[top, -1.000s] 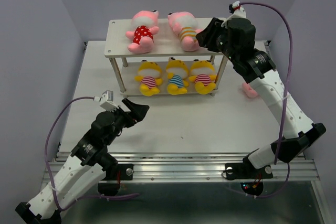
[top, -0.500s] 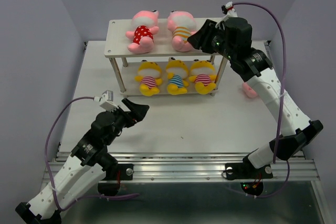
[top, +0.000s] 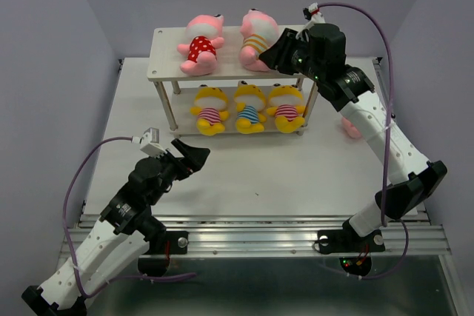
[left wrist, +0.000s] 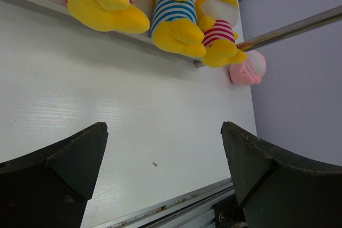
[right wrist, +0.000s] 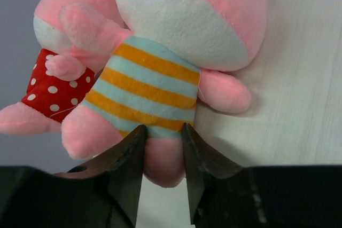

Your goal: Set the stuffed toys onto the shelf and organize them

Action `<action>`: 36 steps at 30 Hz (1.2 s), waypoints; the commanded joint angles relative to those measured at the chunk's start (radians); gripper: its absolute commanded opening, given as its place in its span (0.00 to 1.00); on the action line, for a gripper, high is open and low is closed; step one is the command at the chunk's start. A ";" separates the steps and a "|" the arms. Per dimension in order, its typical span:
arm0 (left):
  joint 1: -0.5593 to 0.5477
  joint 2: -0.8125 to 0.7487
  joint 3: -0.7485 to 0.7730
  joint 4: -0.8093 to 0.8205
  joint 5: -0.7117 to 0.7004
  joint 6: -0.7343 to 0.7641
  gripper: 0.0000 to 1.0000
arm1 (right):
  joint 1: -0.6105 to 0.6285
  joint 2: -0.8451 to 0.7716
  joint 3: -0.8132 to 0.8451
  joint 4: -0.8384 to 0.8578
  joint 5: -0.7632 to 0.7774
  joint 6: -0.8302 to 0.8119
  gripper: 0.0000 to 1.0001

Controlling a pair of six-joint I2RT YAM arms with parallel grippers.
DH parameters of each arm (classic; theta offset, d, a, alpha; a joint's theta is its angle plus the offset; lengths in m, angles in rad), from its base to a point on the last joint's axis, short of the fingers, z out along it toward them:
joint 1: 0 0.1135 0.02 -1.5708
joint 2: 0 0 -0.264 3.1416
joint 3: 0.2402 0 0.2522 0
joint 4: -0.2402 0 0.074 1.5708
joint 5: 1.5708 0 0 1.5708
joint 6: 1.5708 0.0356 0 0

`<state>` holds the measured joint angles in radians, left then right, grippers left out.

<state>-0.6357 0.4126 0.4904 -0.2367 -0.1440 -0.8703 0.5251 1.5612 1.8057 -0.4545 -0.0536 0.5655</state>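
Pinching one leg of the pink toy in the orange-striped shirt (right wrist: 155, 86), the right gripper (right wrist: 162, 132) reached in over the top board of the shelf (top: 167, 53), its two fingers closed on the plush. That toy lay on the top tier, a little apart from the pink toy in the red-dotted shirt (top: 198, 46) beside it. Three yellow toys (top: 249, 106) in striped shirts sat in a row on the lower tier. A third pink toy (top: 351, 129) lay on the table (top: 244, 175) just right of the shelf, behind the right arm. The left gripper (left wrist: 163, 137) hovered well above the table near the front, fingers spread wide, holding nothing. The step in hand looked like straightening the striped pink toy on the top tier. Next it would need a clean release, then a reach down for the toy on the table.
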 commanded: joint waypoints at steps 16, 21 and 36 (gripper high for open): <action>-0.004 -0.003 0.007 0.014 -0.014 0.013 0.99 | 0.006 -0.038 0.021 0.062 -0.132 -0.162 0.01; -0.005 -0.001 0.010 0.014 -0.014 0.014 0.99 | 0.006 -0.032 0.018 0.065 -0.187 -0.220 0.01; -0.004 0.006 0.016 0.011 -0.019 0.014 0.99 | 0.006 -0.029 0.024 0.065 -0.155 -0.219 0.28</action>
<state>-0.6357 0.4129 0.4904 -0.2375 -0.1482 -0.8700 0.5251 1.5562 1.8053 -0.4332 -0.2321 0.3481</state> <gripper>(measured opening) 0.989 0.134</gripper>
